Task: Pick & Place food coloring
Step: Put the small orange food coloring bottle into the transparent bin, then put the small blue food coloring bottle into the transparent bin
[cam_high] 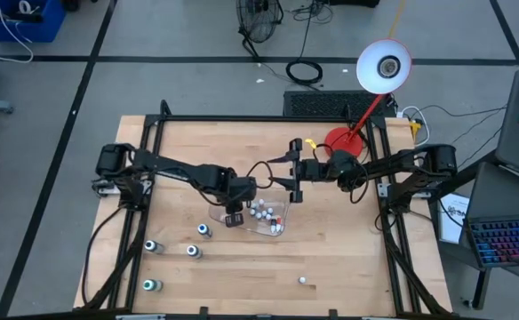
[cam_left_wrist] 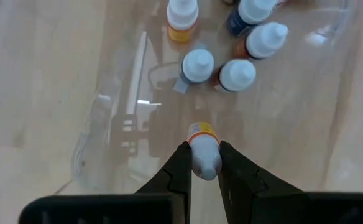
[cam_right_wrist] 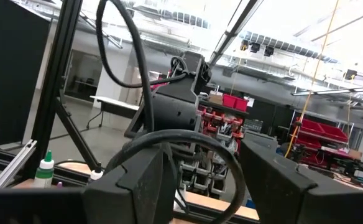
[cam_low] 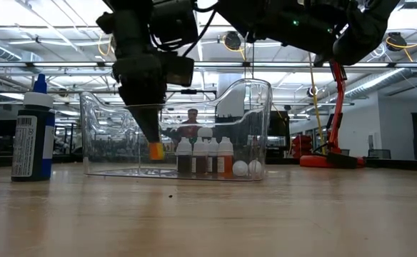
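A clear plastic tray (cam_high: pixel 273 228) stands on the wooden table with several small white-capped food coloring bottles (cam_left_wrist: pixel 231 59) upright in it (cam_low: pixel 205 157). My left gripper (cam_left_wrist: pixel 204 155) points down into the tray's left part (cam_low: pixel 153 139), shut on one more small bottle with an orange band (cam_left_wrist: pixel 202 146). My right gripper (cam_right_wrist: pixel 200 186) is open, raised above the tray's far side (cam_high: pixel 295 173) and tipped upward, with nothing between its fingers. More bottles stand loose on the table left of the tray (cam_high: pixel 193 252). My left gripper pinches the small bottle by its whitish upper part (cam_left_wrist: pixel 205 163) between its two fingers (cam_left_wrist: pixel 180 167), coming from above and pointing down. The bottle hangs upright, and its orange lower end (cam_low: pixel 156 150) shows below the fingertips, clear of the tray floor.
Loose bottles stand at the near left (cam_high: pixel 150 246) (cam_high: pixel 150 285) (cam_high: pixel 204 231), and one is at the near right (cam_high: pixel 303 281). A blue bottle (cam_low: pixel 31 128) stands close in the low view. A red desk lamp (cam_high: pixel 341 140) stands at the table's far right.
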Available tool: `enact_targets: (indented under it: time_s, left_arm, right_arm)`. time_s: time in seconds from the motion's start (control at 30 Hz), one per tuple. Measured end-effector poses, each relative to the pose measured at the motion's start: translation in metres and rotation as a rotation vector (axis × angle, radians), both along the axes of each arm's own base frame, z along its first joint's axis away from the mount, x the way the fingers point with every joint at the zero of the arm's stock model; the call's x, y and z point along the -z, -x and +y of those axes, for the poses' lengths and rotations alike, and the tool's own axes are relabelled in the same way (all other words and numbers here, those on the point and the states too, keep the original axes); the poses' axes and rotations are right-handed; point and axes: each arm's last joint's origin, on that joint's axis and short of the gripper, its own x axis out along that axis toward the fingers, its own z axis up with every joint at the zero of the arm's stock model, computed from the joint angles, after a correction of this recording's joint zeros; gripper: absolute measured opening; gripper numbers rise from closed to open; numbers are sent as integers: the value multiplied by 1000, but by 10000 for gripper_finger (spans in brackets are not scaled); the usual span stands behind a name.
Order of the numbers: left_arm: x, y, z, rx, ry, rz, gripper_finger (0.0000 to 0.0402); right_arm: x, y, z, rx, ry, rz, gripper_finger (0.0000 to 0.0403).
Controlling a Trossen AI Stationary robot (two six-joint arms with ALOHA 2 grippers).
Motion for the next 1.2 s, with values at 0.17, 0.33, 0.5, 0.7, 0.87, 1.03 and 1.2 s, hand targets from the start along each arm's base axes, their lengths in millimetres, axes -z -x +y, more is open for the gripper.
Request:
enact_targets:
  time_s: [0.17, 0.33, 0.5, 0.7, 0.87, 1.03, 1.2]
  left_arm:
    - [10, -4, -1, 3, 1, 10, 54]
    - [16, -6, -1, 3, 2, 28, 54]
    - [14, -6, -1, -14, 8, 19, 64]
    - [13, -6, -1, -29, 12, 9, 180]
    - [12, -9, -2, -28, 13, -24, 248]
    - [-2, -6, -1, -34, 17, -67, 288]
    - [-45, 7, -11, 36, -32, -221, 309]
  right_arm:
    - [0, 0, 0, 0, 0, 5, 200]
    - [2, -1, 0, 0, -1, 16, 198]
    - [2, -1, 0, 5, 14, 16, 197]
    - [2, -1, 0, 4, 14, 17, 197]
    - [2, -1, 1, -2, 13, 24, 196]
    - [-1, 0, 14, -38, 17, 43, 196]
    - [-17, 10, 43, -85, 3, 100, 196]
